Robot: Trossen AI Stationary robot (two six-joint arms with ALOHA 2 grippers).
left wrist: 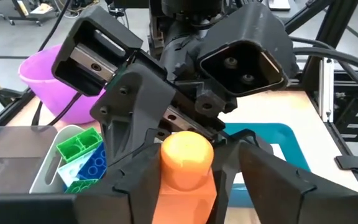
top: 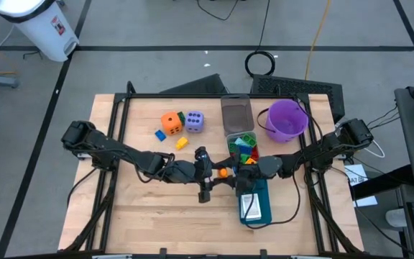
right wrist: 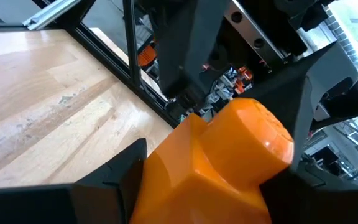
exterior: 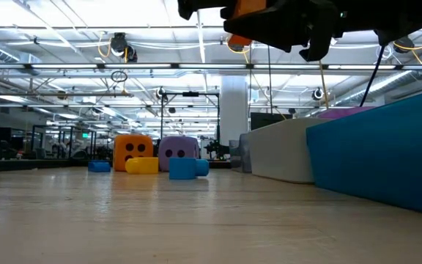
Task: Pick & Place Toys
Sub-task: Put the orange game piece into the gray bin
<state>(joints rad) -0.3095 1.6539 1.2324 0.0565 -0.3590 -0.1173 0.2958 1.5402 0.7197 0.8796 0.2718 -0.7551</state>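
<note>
- the right gripper point(right wrist: 197, 186) is squeezed on an orange toy point(right wrist: 219, 165) in the middle of the high view, up off the table.
- the left gripper point(left wrist: 191, 186) has its fingers around that toy too; i cannot tell if it grips.
- if both let go, the toy could fall beside the clear bin point(top: 237, 115).

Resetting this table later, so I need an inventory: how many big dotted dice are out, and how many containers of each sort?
Dotted dice: 2, the orange die and the lavender die
Purple bucket: 1
Teal tray: 1
Grey bin: 1
Total: 5
</note>
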